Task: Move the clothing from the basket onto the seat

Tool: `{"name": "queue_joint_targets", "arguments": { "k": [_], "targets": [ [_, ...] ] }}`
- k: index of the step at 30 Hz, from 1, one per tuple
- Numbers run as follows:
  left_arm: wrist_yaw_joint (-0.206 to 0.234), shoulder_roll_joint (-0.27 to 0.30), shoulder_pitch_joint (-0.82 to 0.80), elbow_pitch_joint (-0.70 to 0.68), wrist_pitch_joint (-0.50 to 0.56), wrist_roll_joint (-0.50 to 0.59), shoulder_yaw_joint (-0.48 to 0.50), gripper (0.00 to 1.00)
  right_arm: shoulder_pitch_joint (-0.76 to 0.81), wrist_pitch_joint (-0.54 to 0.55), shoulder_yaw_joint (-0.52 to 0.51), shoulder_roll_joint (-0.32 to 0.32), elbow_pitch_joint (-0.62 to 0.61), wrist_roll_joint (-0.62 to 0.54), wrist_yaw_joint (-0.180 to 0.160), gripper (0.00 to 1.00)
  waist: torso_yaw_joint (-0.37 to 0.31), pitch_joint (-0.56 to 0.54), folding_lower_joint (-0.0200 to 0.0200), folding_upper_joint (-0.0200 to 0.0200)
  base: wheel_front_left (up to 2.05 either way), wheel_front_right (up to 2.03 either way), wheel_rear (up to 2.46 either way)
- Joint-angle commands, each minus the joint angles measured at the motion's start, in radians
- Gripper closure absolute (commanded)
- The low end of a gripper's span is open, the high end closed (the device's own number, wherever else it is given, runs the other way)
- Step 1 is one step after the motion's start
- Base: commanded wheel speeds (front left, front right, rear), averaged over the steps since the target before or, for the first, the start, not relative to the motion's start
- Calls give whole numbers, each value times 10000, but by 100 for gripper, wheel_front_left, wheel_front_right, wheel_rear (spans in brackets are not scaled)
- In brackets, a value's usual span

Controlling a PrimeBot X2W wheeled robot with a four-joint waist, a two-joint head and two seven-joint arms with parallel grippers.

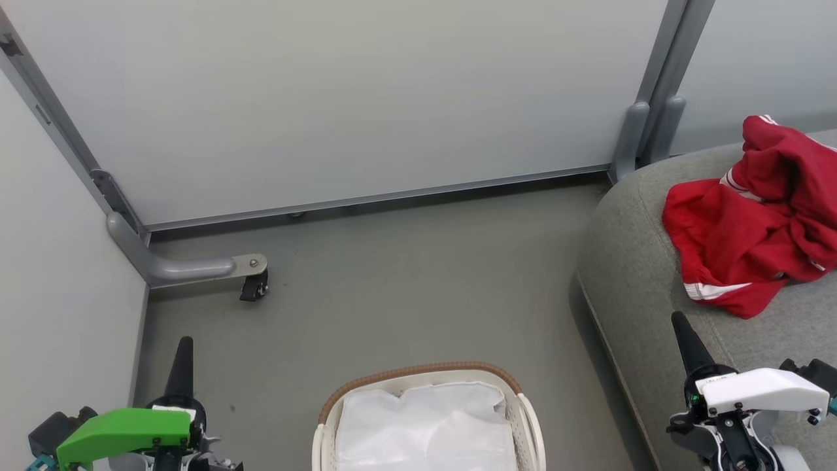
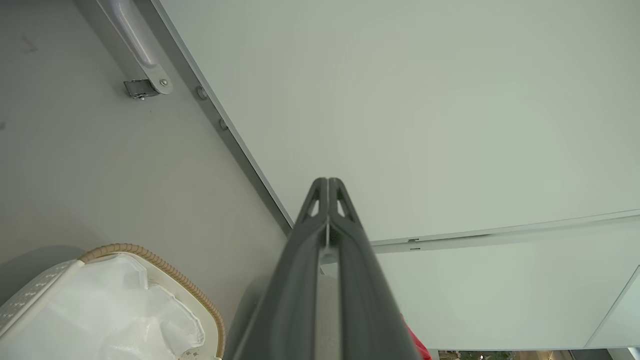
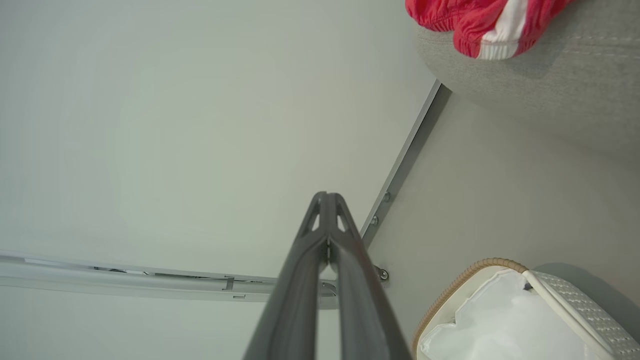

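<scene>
Left gripper (image 2: pixel 327 181) and right gripper (image 3: pixel 326 195), both closed, flank the basket (image 1: pixel 418 371) before a grey wall (image 1: pixel 359 98); clothing (image 1: pixel 745 229) lies on the seat (image 1: pixel 628 268).

Grey floor (image 1: pixel 405 281) stretching out below pale partition panels (image 1: pixel 340 91). Metal rail (image 1: pixel 392 195) running along the back panel's base. Curved grey support foot (image 1: pixel 189 268) reaching out from the left corner, with a small black part (image 1: pixel 254 286) hanging under its tip, possibly a caster. Grey post (image 1: pixel 657 98) standing at the right.

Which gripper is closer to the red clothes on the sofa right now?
Right. The right gripper is in front of the sofa, just below the red clothes in the head view. The left gripper is far off, on the other side of the basket.
</scene>
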Motion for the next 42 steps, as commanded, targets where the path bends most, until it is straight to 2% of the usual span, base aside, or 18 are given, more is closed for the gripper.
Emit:
{"name": "queue_joint_targets", "arguments": {
  "k": [1,26,42],
  "targets": [
    [-49,41,-268,-85,69,-248,71,100,-180,76,-49,-60,-140,246,-4,100,-6,7,0,0,0,0,0],
    [-158,48,-587,-177,599,-2065,315,100,-198,615,-273,-76,-428,2228,-3,100,-120,124,0,0,0,0,0],
    [-198,49,-669,-194,816,-2755,396,100,-182,809,-360,-82,-533,2988,-4,100,-174,179,0,0,0,0,0]
  ]
}}
